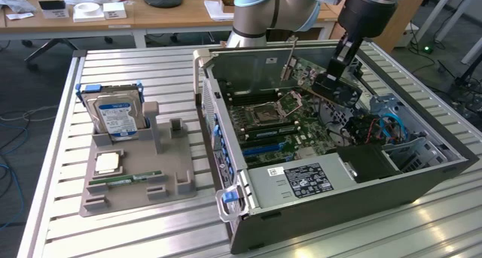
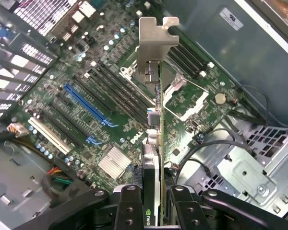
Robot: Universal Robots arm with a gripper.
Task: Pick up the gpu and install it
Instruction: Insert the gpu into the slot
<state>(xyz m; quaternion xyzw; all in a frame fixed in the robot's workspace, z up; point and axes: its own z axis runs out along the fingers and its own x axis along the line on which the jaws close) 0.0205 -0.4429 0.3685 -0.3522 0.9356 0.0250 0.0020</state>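
My gripper [image 1: 340, 71] is shut on the gpu [image 1: 339, 90], a flat card with a black cover, holding it tilted above the motherboard [image 1: 279, 128] inside the open computer case [image 1: 354, 196]. In the wrist view the gpu [image 2: 156, 120] runs edge-on away from my gripper [image 2: 154, 194]. Its silver end bracket [image 2: 156, 40] is at the far end and its green board edge faces the motherboard [image 2: 115, 86]. The card hangs clear of the board, over the area beside the long blue slot [image 2: 89, 108] and the black slots.
On the slatted table, at the exterior view's left, a grey holder [image 1: 135, 182] carries a silver hard drive [image 1: 117, 117], a processor chip [image 1: 108, 163] and a green memory stick [image 1: 124, 180]. Case walls, a drive cage [image 1: 410, 151] and cables [image 2: 62, 177] surround the motherboard.
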